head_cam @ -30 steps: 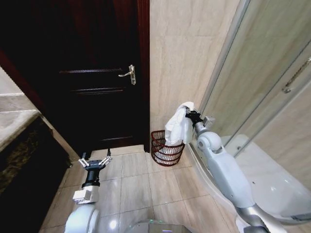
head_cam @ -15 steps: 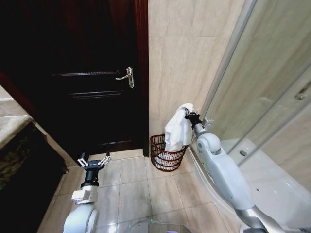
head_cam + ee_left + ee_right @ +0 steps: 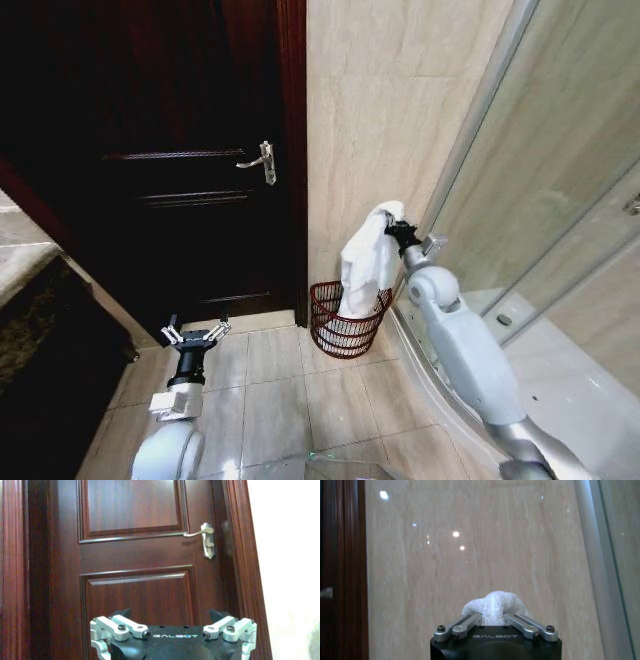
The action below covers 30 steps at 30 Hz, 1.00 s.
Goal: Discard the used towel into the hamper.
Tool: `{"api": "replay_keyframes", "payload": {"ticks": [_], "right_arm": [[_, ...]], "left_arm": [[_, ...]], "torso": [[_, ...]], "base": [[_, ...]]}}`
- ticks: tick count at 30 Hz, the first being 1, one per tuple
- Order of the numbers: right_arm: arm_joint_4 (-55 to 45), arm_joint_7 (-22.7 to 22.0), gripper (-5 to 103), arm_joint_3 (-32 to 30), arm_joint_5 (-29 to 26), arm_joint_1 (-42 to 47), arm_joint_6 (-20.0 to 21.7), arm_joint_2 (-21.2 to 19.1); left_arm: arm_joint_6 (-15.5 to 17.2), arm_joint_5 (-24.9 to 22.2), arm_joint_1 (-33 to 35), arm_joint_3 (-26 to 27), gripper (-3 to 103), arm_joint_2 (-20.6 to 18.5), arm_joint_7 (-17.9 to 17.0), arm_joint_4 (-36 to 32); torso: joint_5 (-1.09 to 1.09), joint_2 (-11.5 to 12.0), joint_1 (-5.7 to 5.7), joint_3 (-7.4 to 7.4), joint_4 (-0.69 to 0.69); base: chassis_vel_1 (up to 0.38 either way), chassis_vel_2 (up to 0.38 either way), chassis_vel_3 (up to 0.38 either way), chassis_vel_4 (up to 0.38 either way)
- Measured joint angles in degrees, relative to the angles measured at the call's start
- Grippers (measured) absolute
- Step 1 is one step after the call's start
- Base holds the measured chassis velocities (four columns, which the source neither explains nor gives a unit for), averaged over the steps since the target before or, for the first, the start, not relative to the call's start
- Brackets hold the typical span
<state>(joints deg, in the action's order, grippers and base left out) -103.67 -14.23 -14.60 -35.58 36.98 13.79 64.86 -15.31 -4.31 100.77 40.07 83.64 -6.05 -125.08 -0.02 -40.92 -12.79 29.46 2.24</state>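
Note:
A white towel (image 3: 367, 265) hangs from my right gripper (image 3: 390, 224), which is shut on its top fold, and its lower end dips into the hamper (image 3: 345, 322). The hamper is a round dark reddish-brown wire basket on the floor against the beige wall. In the right wrist view the towel (image 3: 493, 606) bulges up between the fingers of the right gripper (image 3: 492, 617) in front of the wall. My left gripper (image 3: 194, 330) is open, held low over the floor tiles, well left of the hamper; the left wrist view has the left gripper (image 3: 172, 628) facing the door.
A dark wooden door (image 3: 160, 160) with a metal handle (image 3: 262, 160) stands left of the hamper. A glass shower enclosure (image 3: 560, 180) and its white curved base (image 3: 560, 370) run along the right. A dark counter (image 3: 40, 330) is at the left edge. Beige floor tiles (image 3: 270, 390) lie ahead.
The view has shifted, so the camera moved. The right gripper with the towel now sits a little higher. The left arm holds its pose.

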Motion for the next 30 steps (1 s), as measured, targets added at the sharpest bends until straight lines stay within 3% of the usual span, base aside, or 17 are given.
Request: {"api": "replay_keyframes", "payload": {"ticks": [7, 30], "right_arm": [[1.91, 0.57, 4, 0.92, -0.16, -0.20, -0.03, -0.12], [10.24, 3.23, 4, 1.36, 1.43, 0.65, -2.45, 1.86]], "left_arm": [[-0.18, 1.00, 0.37, -0.45, 100, 1.07, 0.49, -0.09], [-1.27, 1.03, 1.58, 0.93, 100, 2.65, 1.20, -0.72]], "torso": [[0.03, 0.24, 0.07, -0.12, 0.00], [0.02, 6.08, 2.53, -3.53, 0.00]], "base": [[0.000, 0.000, 0.000, 0.000], [0.000, 0.000, 0.000, 0.000]]}}
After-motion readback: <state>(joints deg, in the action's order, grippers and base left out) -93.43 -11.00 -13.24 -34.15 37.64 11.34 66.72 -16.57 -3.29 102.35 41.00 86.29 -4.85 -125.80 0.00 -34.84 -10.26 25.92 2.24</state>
